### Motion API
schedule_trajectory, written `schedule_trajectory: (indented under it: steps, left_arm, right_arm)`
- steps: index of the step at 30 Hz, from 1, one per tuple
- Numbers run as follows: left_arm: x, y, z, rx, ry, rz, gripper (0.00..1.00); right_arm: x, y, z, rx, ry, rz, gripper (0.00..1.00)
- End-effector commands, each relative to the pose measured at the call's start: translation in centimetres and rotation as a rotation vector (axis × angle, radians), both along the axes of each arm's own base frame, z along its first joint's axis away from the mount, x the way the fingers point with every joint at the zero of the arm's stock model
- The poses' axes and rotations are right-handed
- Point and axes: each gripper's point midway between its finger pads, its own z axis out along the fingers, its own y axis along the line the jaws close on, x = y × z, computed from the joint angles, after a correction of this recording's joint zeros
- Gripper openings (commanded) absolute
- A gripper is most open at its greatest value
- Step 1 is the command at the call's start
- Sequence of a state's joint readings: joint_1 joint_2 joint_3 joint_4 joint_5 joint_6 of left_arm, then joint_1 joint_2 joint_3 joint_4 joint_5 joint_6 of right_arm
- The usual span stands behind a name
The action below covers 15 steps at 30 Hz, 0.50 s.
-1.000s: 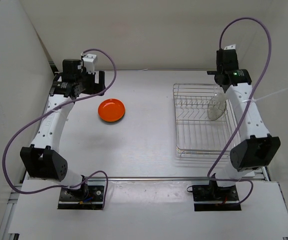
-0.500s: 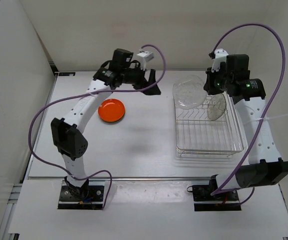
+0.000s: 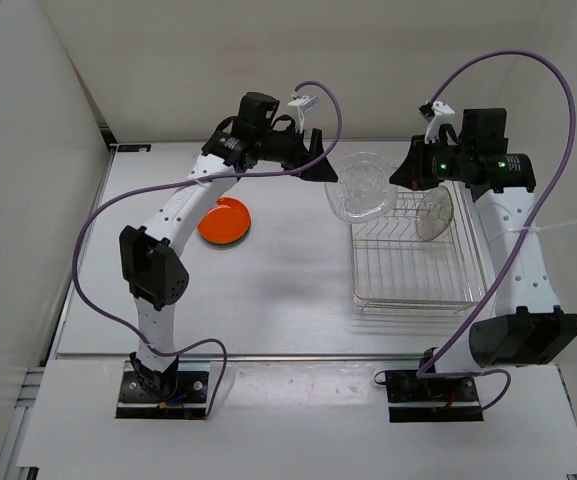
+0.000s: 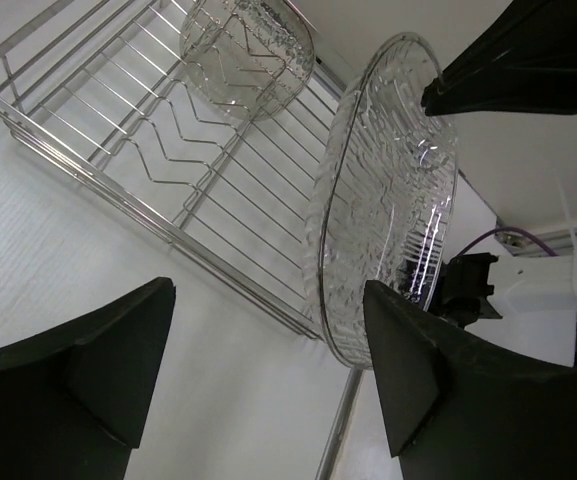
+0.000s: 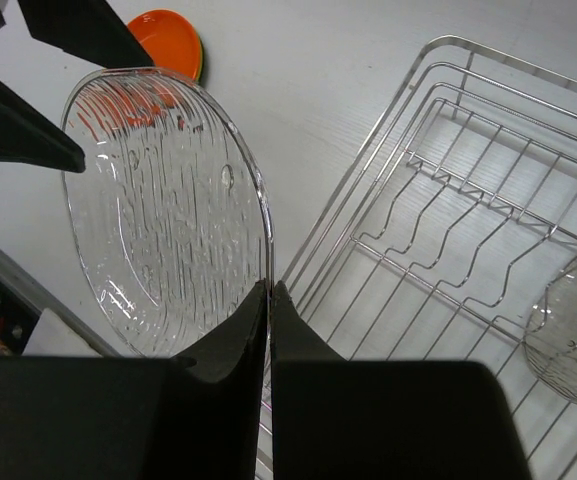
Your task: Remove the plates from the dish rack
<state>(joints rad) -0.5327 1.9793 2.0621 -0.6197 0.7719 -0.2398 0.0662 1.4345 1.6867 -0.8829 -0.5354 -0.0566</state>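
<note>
Orange plate (image 3: 223, 220) is seen on the table (image 3: 268, 290), below-left of the left gripper (image 3: 320, 160), which is spread wide and empty. Just past it, a clear plate (image 3: 360, 187) is pinched upright by the closed right gripper (image 3: 405, 172). Below that gripper, a second clear plate (image 3: 434, 213) is propped in the dish rack (image 3: 408, 280).

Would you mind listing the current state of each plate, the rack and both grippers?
dish rack, on the table, one plate in it
held clear plate, on edge in the air by the rack's far left corner
racked clear plate, standing upright at the far end
orange plate, flat on the table
left gripper, open, at the held plate's rim
right gripper, shut on the held plate's rim
</note>
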Motion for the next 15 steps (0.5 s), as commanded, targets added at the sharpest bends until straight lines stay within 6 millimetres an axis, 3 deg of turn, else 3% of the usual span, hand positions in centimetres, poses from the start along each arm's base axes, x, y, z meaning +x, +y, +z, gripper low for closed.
schedule_trajectory:
  steps: [1, 4, 9, 15]
  left_arm:
    - [-0.7, -0.8, 2.2, -0.05, -0.028, -0.033, 0.83]
    - [-0.8, -1.2, 1.9, -0.047, -0.03, -0.034, 0.71]
    - [-0.8, -1.3, 2.2, -0.04, -0.045, -0.015, 0.41]
    - [0.2, -0.7, 2.2, 0.007, -0.088, 0.068, 0.17]
  right_arm:
    - [-0.3, 0.9, 2.0, 0.061, -0.031, 0.034, 0.0]
    - [0.0, 1.0, 1.8, 0.067, -0.03, 0.042, 0.0]
    - [0.0, 0.7, 1.1, 0.053, -0.022, 0.025, 0.0]
    - [-0.6, 0.7, 0.7, 0.058, -0.006, 0.02, 0.0]
